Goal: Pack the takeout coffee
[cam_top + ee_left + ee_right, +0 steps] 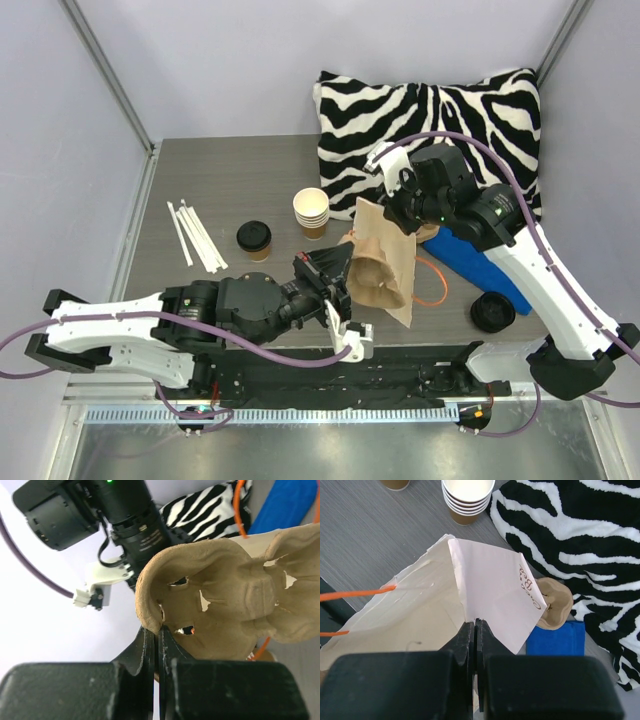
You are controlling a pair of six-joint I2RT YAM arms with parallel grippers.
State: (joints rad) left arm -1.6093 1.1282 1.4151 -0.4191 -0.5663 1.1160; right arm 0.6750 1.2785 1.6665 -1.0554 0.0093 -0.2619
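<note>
– Brown paper with a black lid: the coffee (254, 240) stands upright on the counter (200, 170), left of the stack of empty cups (311, 212) and well apart from both hands. Neither one touches it.
– How will it handle?
– Light if empty, heavier and sloshy if full; I can't tell which. The paper wall is soft, so I judge that a hard squeeze would buckle it or pop the lid. I'd take it around the body, below the lid, gently, and keep it upright.
– What are your hands doing?
– Both are busy. My left hand (159, 635) is pinched shut on the rim of a moulded pulp tray (225, 610), which seems stiff enough to hang from that one edge. My right hand (475, 627) is closed tight on the top edge of the paper bag (485, 585), holding its mouth up.
– Anything in the bag?
– What I see of the inside from the right wrist is bare paper. The tray is at the bag's mouth; whether part of it is inside, I can't tell. No cup sits in the tray.
– Other containers?
– The stacked cups are lidless and the top one is empty. Loose black lids (493, 311) lie near the right arm's base.
– Risk?
– The thin bag paper could tear at my pinch, and one hand must let go before I can pick up the coffee.
</note>
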